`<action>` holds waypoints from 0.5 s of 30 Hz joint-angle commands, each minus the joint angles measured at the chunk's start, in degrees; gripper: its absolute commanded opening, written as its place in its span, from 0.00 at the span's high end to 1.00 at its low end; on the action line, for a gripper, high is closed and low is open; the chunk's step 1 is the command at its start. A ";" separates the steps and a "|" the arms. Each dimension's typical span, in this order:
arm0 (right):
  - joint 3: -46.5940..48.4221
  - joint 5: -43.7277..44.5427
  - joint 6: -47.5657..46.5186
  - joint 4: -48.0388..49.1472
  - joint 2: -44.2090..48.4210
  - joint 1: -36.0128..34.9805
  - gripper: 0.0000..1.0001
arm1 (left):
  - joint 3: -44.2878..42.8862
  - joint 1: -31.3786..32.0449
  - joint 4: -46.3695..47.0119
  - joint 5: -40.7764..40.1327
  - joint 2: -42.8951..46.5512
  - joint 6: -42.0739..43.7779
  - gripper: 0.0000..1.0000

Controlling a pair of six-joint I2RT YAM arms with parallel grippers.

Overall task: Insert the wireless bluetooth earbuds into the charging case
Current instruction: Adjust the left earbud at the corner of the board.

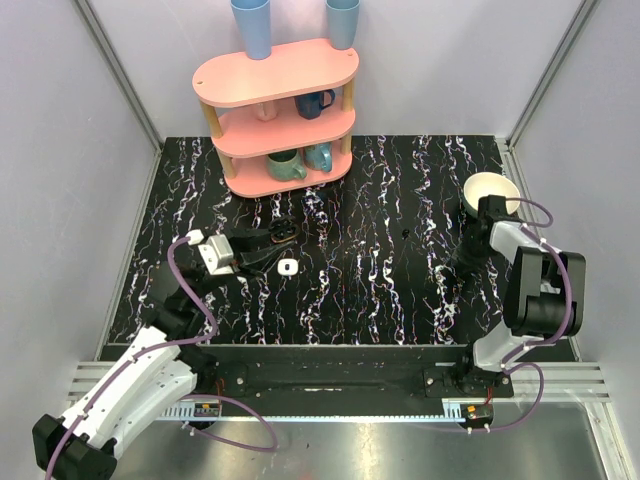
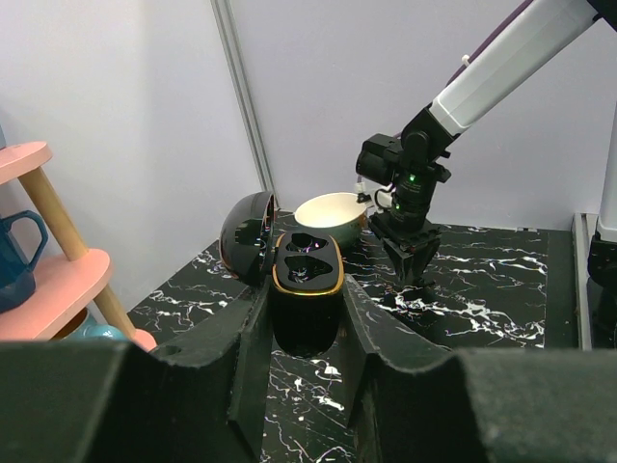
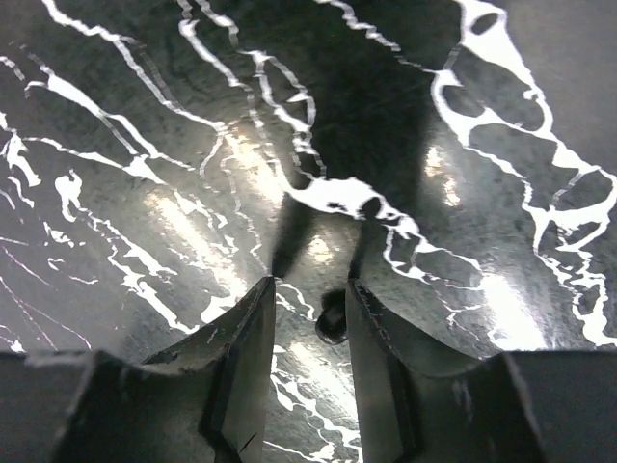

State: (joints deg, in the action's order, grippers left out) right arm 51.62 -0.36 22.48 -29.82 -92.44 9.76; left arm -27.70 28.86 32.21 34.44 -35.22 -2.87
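So far nothing is seated: the charging case (image 2: 307, 289) stands with its lid (image 2: 246, 236) swung back, and both sockets look dark and vacant. It is clamped between the fingers of the left end effector (image 2: 305, 328), which press tight against its two sides. That part, holding the case ready, looks done.

One small black earbud lies out on the middle of the surface, with nothing touching it. The second earbud I cannot make out for certain in any view. Both insertions are left, as I judge it.

The right end effector (image 3: 308, 289) points down at the surface well apart from the case, its fingers parted by a narrow gap. A small dark lump (image 3: 332, 320) sits in that gap, close to one finger. It is narrower than the gap, so it does not look gripped — what it is I cannot tell.
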 commanded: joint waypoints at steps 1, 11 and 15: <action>1.91 2.99 -3.93 -1.55 -1.60 -3.77 0.57 | -2.71 0.14 1.63 1.51 -0.20 -0.38 1.00; 3.23 7.38 -2.18 -5.42 -2.31 -4.05 0.45 | -2.79 0.14 0.49 1.34 0.42 0.06 1.00; 2.44 7.66 -0.77 -5.86 -1.42 -4.05 0.40 | -2.62 0.14 0.84 1.51 0.15 -0.03 1.00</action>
State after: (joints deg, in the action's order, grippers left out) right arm 54.24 4.64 20.36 -33.10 -94.59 5.89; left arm -27.81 28.86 31.29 34.52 -35.38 -3.05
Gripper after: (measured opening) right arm 0.593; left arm 0.332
